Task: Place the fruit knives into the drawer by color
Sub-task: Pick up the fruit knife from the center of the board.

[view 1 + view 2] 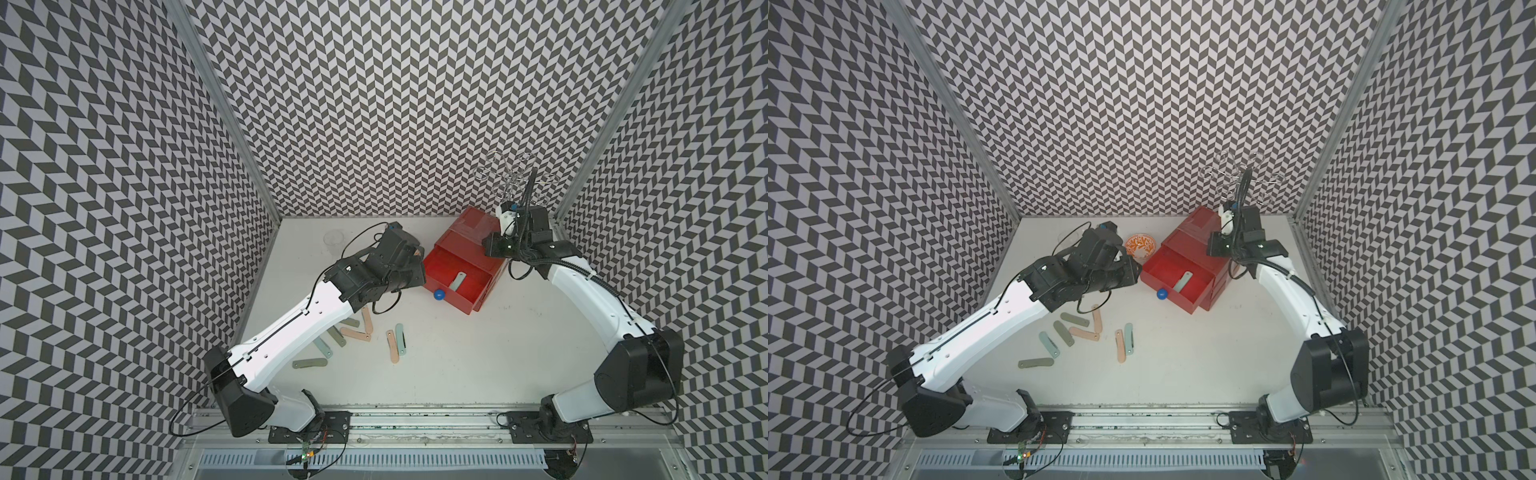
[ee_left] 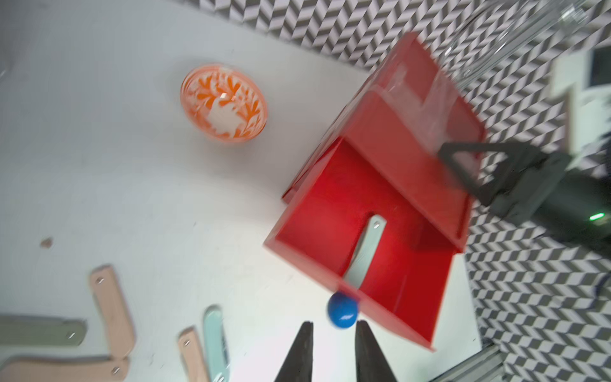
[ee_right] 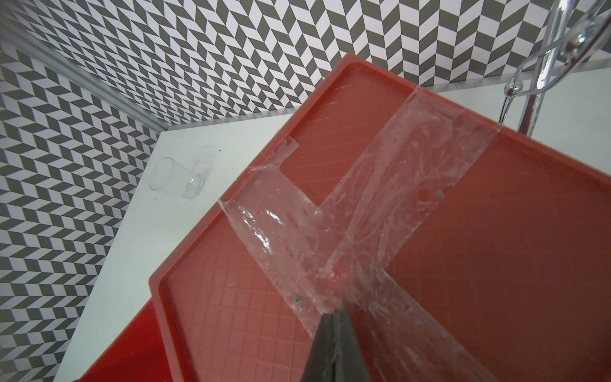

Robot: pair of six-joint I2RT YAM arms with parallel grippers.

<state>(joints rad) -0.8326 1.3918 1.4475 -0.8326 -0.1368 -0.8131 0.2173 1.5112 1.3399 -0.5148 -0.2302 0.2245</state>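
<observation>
Red drawer (image 1: 446,266) stands open holding one mint knife (image 1: 460,281); left tool (image 2: 334,324) hovers narrowly parted, empty; right tool (image 3: 334,312), closed, presses the chest (image 3: 463,231). Next, likely: pick another mint knife (image 1: 401,338).

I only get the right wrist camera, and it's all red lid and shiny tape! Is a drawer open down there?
Observer: Yes. One drawer of the red chest is pulled out, with its blue knob at the front.
Operator: Ooh, is anything inside?
Observer: One pale mint knife lies in it.
Operator: How many aren't put away?
Observer: Eight loose knives lie on the table, with mint, grey-green and peach mixed together.
</observation>
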